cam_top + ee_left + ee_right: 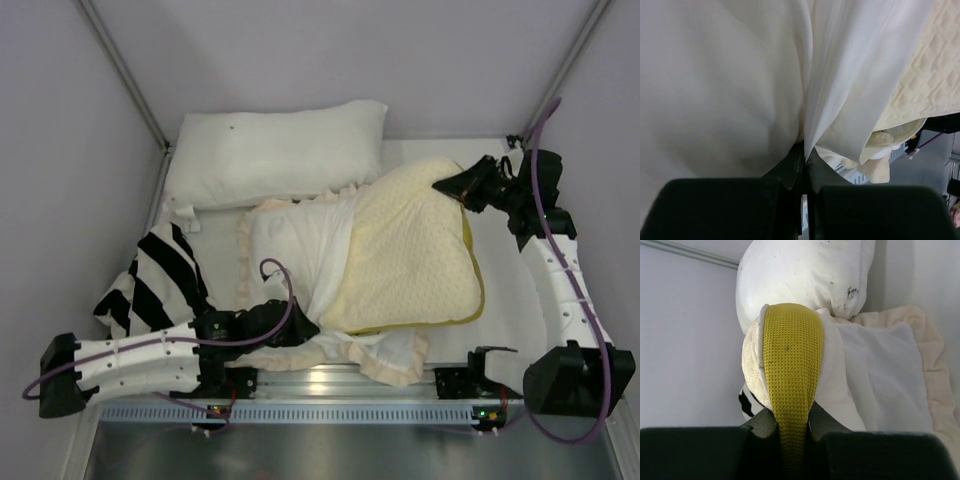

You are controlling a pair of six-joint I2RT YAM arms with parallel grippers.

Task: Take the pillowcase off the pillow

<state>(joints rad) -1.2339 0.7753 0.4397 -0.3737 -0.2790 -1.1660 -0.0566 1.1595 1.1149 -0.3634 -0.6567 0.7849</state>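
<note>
The table (505, 290) is filled across its middle by the pillow (415, 250), quilted and pale cream, with olive-yellow piping traced along its right and near edges. Most of it is laid bare; only its left end is covered. Over that end the pillowcase (295, 245) is bunched, plain white side up, its cream ruffle seen at the far left and draped over the table's near edge. Behind both, against the back wall, the plain white pillow (275, 150) is laid, touched by the pillowcase's far ruffle. At the left edge the black-and-white striped cloth (155, 280) is heaped, just beside the pillowcase.

And now the arms. The right gripper (443, 186) is set on the pillow's far right corner, and in the right wrist view its jaws are seen pinched tight on the yellow edge band. The left gripper (295, 325) is buried in the pillowcase's near left folds. In the left wrist view its fingers (790, 170) are seen clamped together on a fold of white fabric, with the quilted pillow glimpsed beyond at the right.
</note>
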